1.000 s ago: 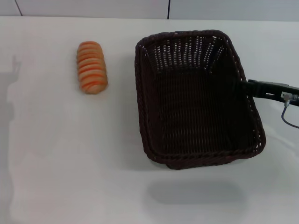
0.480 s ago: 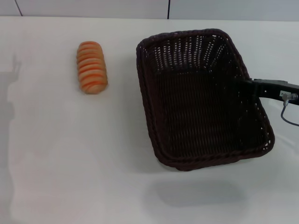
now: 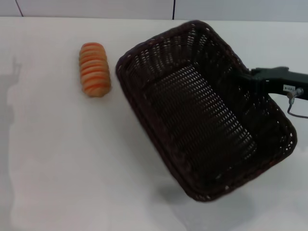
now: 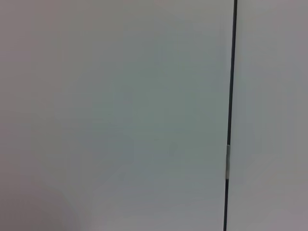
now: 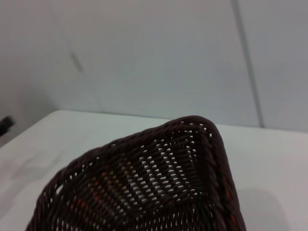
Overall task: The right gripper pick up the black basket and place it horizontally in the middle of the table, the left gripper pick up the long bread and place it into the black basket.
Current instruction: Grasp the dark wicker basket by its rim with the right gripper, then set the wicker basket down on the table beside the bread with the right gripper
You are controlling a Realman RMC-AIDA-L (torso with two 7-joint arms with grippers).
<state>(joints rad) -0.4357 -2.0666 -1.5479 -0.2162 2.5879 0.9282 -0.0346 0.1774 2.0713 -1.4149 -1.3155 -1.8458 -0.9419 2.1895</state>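
Note:
The black basket [image 3: 202,115] hangs above the white table [image 3: 72,168], turned diagonally and tilted, with its shadow below its near corner. My right gripper [image 3: 251,77] comes in from the right edge and is shut on the basket's right rim. The basket's woven inside also fills the lower part of the right wrist view [image 5: 154,187]. The long bread [image 3: 95,69], striped orange and cream, lies on the table at the back left, just left of the basket's far left corner and apart from it. My left gripper is out of view; its wrist view shows only a wall.
A pale wall panel with a dark vertical seam [image 4: 230,120] fills the left wrist view. The wall [image 3: 96,7] runs along the table's far edge. A faint arm shadow [image 3: 12,86] lies on the table's left side.
The basket has been lifted higher and turned, its far end swinging left toward the bread and its near corner dropping toward the front right. The bread has not moved.

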